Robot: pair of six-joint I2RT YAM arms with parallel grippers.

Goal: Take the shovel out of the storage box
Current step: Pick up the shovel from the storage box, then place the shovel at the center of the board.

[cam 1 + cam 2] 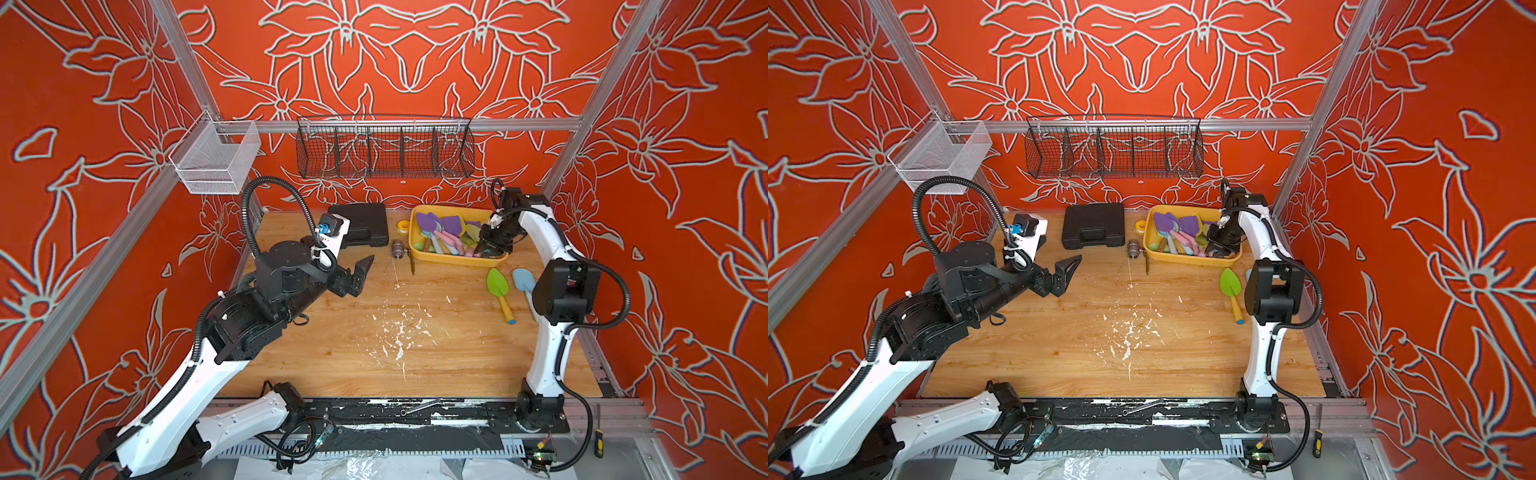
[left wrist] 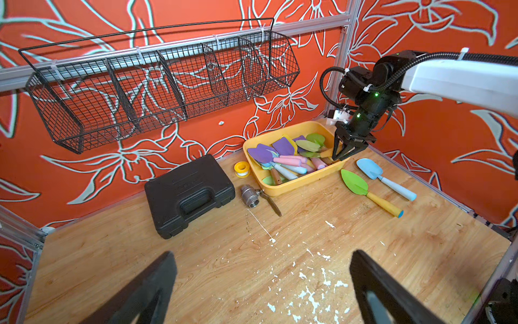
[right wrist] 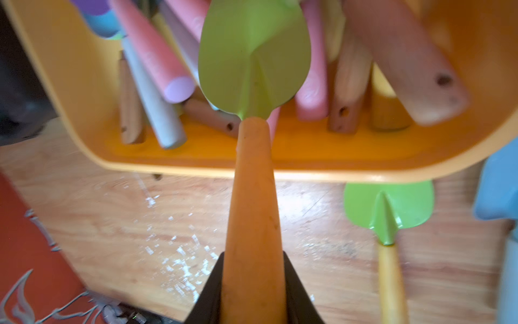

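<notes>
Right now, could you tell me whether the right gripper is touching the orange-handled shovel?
Touching. The right wrist view shows the fingers of the right gripper clamped on both sides of the shovel handle, no gap.

I take the table (image 1: 353,365) middle as my dial, in a top view. Black case (image 1: 360,225) at 11 o'clock. Metal valve (image 1: 397,249) at 12, tape roll (image 1: 403,225) just past it. A black wire basket (image 1: 384,151) hangs beyond at 12, a white mesh basket (image 1: 216,160) at 10. Screwdriver (image 1: 599,443) off-table at 4. White flecks (image 1: 399,332) lie near centre.

White arm shells (image 1: 174,415), black joints (image 1: 565,295), black grippers (image 1: 365,274), ribbed cables (image 1: 270,179)
</notes>
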